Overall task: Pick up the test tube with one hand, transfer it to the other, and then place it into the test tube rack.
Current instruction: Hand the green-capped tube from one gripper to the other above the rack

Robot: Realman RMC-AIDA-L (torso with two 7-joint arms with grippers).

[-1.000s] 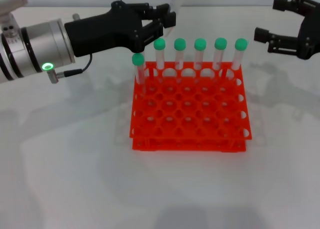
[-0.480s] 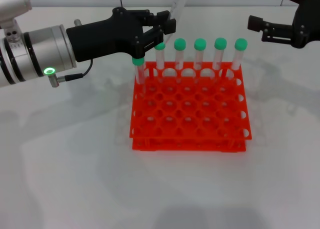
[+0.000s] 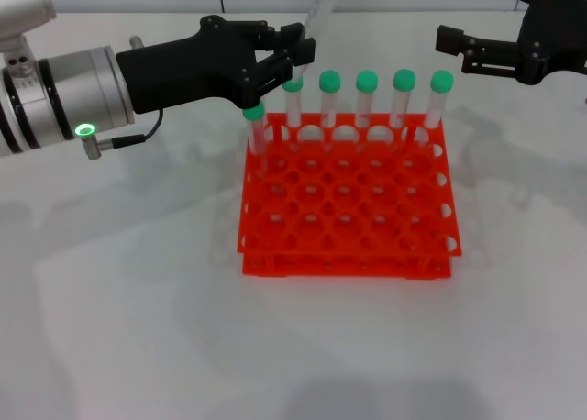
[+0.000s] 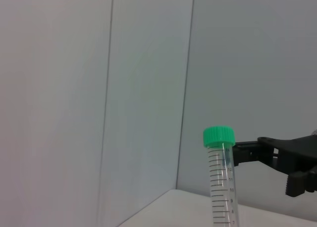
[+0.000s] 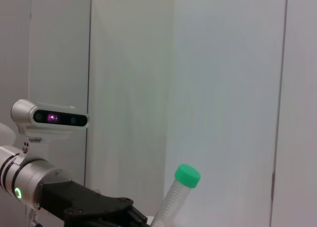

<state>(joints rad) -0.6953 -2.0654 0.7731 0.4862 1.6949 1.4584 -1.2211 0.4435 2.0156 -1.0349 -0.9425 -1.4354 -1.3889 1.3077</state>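
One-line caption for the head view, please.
Left gripper holds a test tube above the orange rack's back row; open right gripper waits nearby.

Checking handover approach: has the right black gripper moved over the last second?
Yes. The right black gripper has shifted left and up, closer to the orange-red square plastic rack.

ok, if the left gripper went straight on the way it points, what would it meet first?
Likely the open right gripper, facing it. Its line seems to pass just above the racked tubes' green caps, but depth is unclear.
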